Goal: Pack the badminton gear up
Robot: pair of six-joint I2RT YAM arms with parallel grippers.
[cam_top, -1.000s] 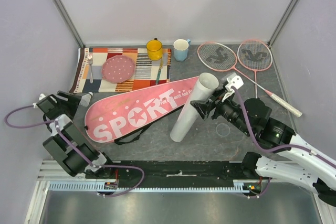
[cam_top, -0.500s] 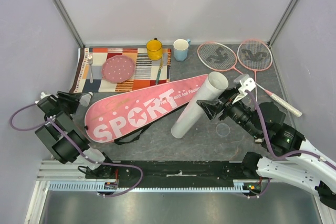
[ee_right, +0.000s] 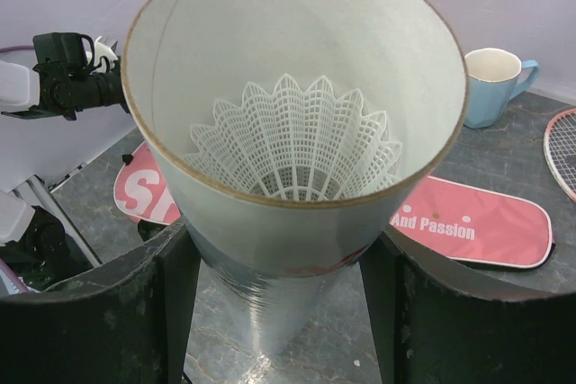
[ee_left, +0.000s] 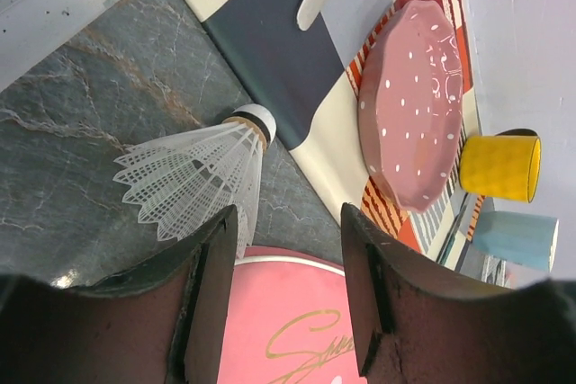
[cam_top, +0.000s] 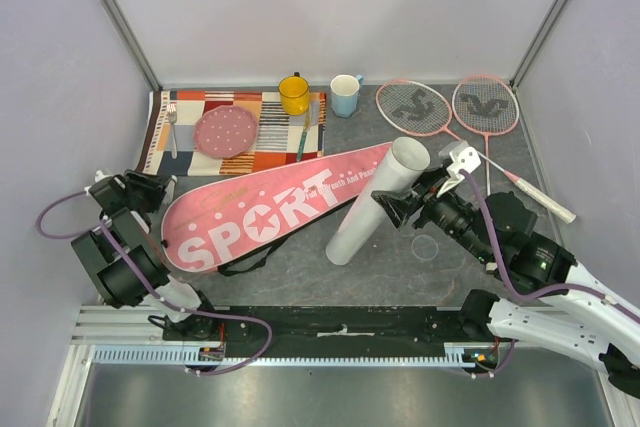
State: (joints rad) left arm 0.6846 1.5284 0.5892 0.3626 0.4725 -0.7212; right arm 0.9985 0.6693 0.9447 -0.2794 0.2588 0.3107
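Observation:
The long white tube (cam_top: 372,207) leans with its lower end above the table and its open end up. My right gripper (cam_top: 383,209) is shut on its upper part; the wrist view shows the tube (ee_right: 288,222) between the fingers (ee_right: 175,303). One white shuttlecock (ee_right: 297,146) sits inside it. My left gripper (ee_left: 283,294) is open and empty over the end of the pink SPORT bag (ee_left: 288,325), with the second shuttlecock (ee_left: 193,177) lying just beside its left finger. Two pink rackets (cam_top: 418,107) (cam_top: 487,104) lie at the back right.
The striped placemat (cam_top: 275,152) holds the pink dotted plate (cam_top: 226,131), a fork (cam_top: 172,127) and a knife. A yellow mug (cam_top: 294,95) and a blue mug (cam_top: 345,95) stand behind the bag (cam_top: 270,212). A clear round lid (cam_top: 425,245) lies under my right arm.
My left gripper has moved right, toward the bag's end and the shuttlecock. My right gripper has shifted the tube's upper end a little to the right, still holding it.

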